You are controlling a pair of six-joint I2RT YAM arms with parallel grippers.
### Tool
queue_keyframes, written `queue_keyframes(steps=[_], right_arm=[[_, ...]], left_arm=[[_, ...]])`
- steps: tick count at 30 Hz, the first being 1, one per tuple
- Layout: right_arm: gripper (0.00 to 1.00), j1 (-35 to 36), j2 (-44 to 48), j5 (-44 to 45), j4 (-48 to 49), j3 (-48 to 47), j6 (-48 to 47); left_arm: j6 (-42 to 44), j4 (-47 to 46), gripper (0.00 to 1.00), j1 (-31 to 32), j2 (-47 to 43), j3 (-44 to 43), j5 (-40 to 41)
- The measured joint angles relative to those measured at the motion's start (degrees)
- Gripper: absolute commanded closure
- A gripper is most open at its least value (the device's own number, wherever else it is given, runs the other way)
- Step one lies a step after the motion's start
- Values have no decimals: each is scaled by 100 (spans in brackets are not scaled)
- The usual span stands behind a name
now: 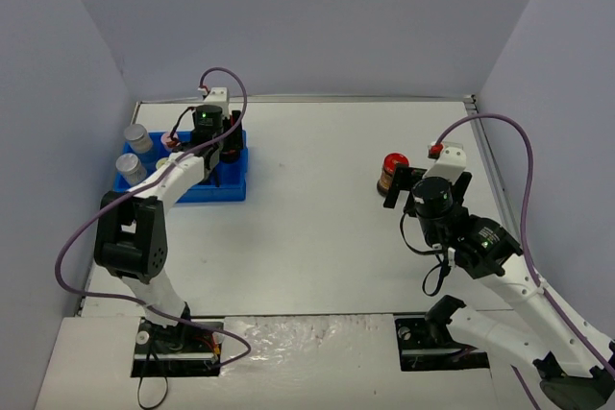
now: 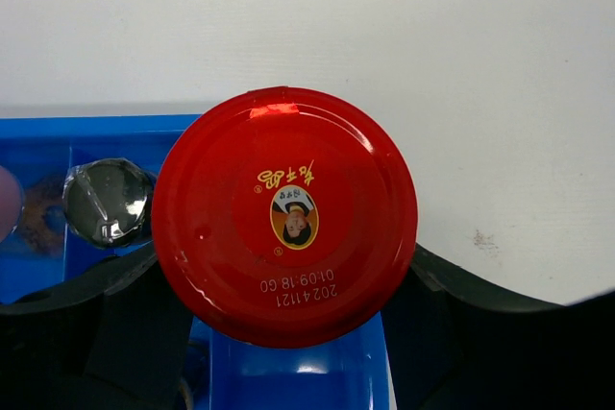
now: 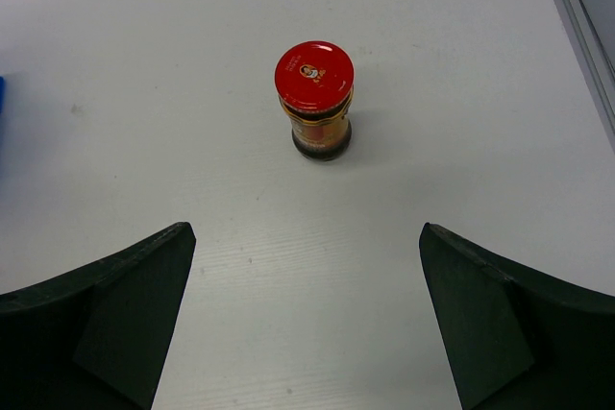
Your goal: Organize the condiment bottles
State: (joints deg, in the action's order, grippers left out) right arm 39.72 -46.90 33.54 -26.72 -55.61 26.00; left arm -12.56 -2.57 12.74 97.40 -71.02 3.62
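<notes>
My left gripper [image 1: 216, 133] hangs over the back right part of the blue tray [image 1: 223, 191]. In the left wrist view its fingers [image 2: 106, 333] stand close on both sides of a red-lidded jar [image 2: 285, 216], which sits over the tray's right end [image 2: 288, 372]. A shiny black-capped jar [image 2: 108, 201] stands in the tray beside it. Two silver-lidded jars [image 1: 137, 138] [image 1: 130, 168] stand at the tray's left side. My right gripper [image 1: 399, 187] is open and empty, still well away from a second red-lidded orange-brown jar [image 1: 393, 168], which stands upright [image 3: 314, 98]. The other jars are hidden or out of view.
Grey walls close in the white table [image 1: 317, 237] on the left, back and right. A metal rail [image 3: 577, 16] runs along the table's right edge. The left arm's cable [image 1: 231, 84] loops above the tray.
</notes>
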Motion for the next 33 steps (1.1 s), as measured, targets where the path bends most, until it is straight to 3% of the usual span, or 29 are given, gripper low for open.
queue_keyframes(steps=[10, 12, 16, 23, 29, 33], right_arm=[[0, 0, -25, 2, 1, 81, -34], [0, 0, -71, 2, 11, 88, -41], [0, 0, -138, 0, 73, 165, -55], [0, 0, -184, -4, 141, 222, -94], [0, 0, -251, -80, 266, 244, -156], [0, 0, -286, -153, 302, 264, -173]], left_arm=[[10, -327, 100, -50, 543, -31, -143], [28, -419, 96, -49, 645, -59, -154], [42, -549, 83, -58, 766, -66, -153], [40, -723, 39, -69, 785, -53, -132], [42, -914, 22, -76, 774, -28, -95], [46, -1213, 16, -81, 736, -28, -79]])
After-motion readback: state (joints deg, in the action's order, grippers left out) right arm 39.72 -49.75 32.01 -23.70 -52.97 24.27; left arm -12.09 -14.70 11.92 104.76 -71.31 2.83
